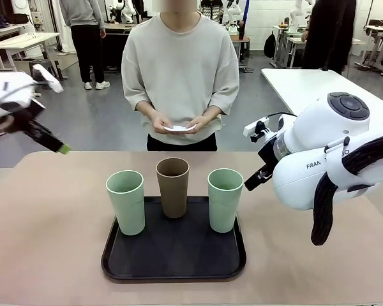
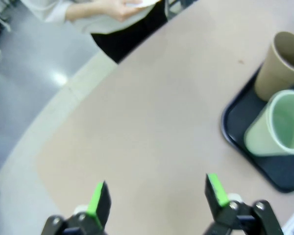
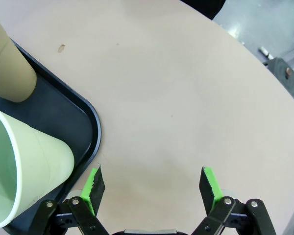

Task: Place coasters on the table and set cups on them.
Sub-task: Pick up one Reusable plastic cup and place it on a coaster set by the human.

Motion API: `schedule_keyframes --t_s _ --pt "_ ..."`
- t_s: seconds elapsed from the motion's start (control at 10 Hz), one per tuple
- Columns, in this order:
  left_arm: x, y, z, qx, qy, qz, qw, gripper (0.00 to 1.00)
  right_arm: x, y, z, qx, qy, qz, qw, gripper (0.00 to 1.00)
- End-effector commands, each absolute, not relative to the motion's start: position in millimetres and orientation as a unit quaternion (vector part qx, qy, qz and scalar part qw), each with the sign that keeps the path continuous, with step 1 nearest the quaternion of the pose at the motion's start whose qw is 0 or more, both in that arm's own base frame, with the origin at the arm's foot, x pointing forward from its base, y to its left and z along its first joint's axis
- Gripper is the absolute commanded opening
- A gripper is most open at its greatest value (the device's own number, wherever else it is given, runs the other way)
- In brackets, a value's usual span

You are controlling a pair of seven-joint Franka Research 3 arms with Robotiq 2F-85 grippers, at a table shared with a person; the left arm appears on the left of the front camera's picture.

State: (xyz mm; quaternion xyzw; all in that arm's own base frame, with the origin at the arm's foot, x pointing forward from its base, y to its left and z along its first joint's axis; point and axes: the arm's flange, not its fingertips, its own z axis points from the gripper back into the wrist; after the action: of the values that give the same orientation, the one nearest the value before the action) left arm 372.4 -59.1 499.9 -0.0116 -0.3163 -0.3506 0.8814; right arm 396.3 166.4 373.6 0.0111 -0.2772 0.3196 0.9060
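Three cups stand upright on a black tray (image 1: 173, 258): a mint green cup (image 1: 126, 201) on the left, a brown cup (image 1: 173, 187) at the back middle, and another mint green cup (image 1: 225, 199) on the right. Across the beige table (image 1: 51, 217), a person holds white coasters (image 1: 179, 128) in both hands. My left gripper (image 2: 157, 196) hovers open above bare table, left of the tray (image 2: 235, 132); the brown cup (image 2: 281, 63) and a mint cup (image 2: 279, 122) lie to its right. Beside the tray's right edge (image 3: 90, 127), my right gripper (image 3: 152, 183) is open over the table, near a mint cup (image 3: 19, 161).
In the front view my left gripper (image 1: 60, 148) hangs over the table's far left corner. My bulky right arm (image 1: 319, 159) juts in above the table's right side. A white-topped table (image 1: 306, 83) stands behind on the right.
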Motion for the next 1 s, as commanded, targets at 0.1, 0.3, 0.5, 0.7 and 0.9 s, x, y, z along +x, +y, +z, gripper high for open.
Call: schedule_keyframes --t_s 0.1,0.3,0.5,0.7,0.9 --pt "302 -37 481 -0.058 -0.23 -0.356 0.904 1.0 396 167 373 0.011 -0.277 0.32 0.906 1.0" --pt "298 -15 483 -0.174 -0.184 -0.314 0.915 1.0 396 166 374 0.011 -0.277 0.32 0.906 1.0" --pt "299 14 485 -0.269 -0.192 -0.271 0.904 1.0 385 118 439 0.163 -0.315 0.223 0.908 1.0" --pt "316 34 472 -0.361 -0.195 -0.236 0.881 1.0 391 55 447 0.23 -0.253 0.139 0.929 1.0" --pt "319 64 467 -0.42 -0.187 -0.216 0.861 1.0 364 -3 445 0.227 -0.163 0.149 0.949 1.0"
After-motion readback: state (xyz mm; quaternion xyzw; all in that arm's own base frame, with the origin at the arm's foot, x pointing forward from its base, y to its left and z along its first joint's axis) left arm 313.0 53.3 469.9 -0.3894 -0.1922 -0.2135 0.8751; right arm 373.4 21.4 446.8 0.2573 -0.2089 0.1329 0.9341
